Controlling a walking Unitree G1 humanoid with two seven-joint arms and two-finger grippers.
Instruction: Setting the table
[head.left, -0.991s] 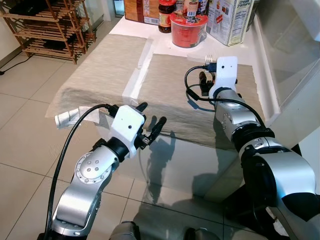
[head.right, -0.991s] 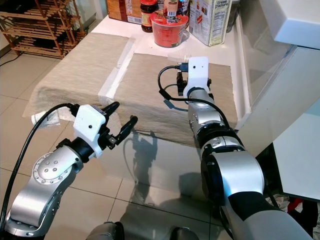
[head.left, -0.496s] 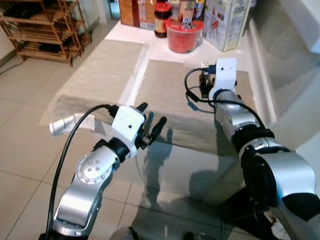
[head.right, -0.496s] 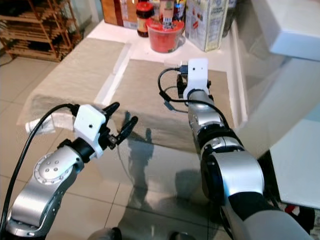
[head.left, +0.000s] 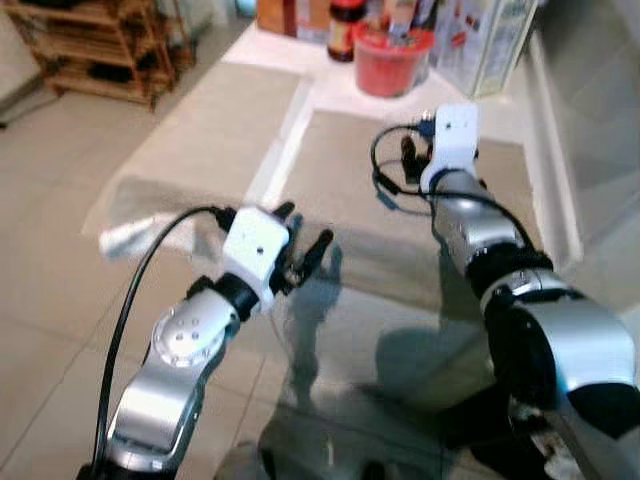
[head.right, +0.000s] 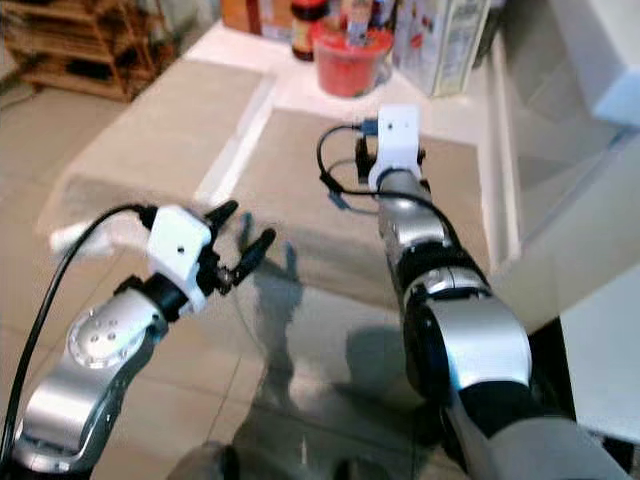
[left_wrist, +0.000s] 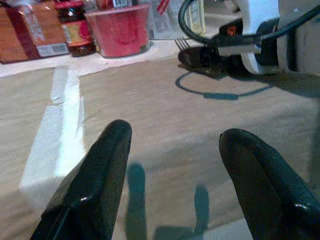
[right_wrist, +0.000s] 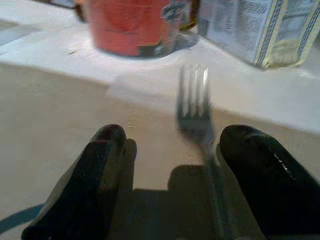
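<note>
A metal fork (right_wrist: 192, 100) lies on the right beige placemat (head.left: 340, 170), tines toward the red tub. My right gripper (right_wrist: 167, 135) is low over that mat and open, and the fork's handle runs between its fingers, close to one of them; I cannot tell if they touch. Seen from the head, this gripper (head.left: 408, 158) sits at the mat's far part. My left gripper (head.left: 305, 228) hovers open and holds nothing, above the placemat's near edge beside the table's white front panel. A second beige placemat (head.left: 220, 110) lies to the left.
A red tub (head.left: 390, 65), a dark jar (head.left: 343, 18) and a carton (head.left: 480, 50) stand at the table's far end. A white roll (head.left: 125, 238) sticks out at the left edge. A wooden rack (head.left: 90, 50) stands on the tiled floor, far left.
The whole picture has shifted and blurred as the camera moved. Both grippers have moved a little relative to the table.
</note>
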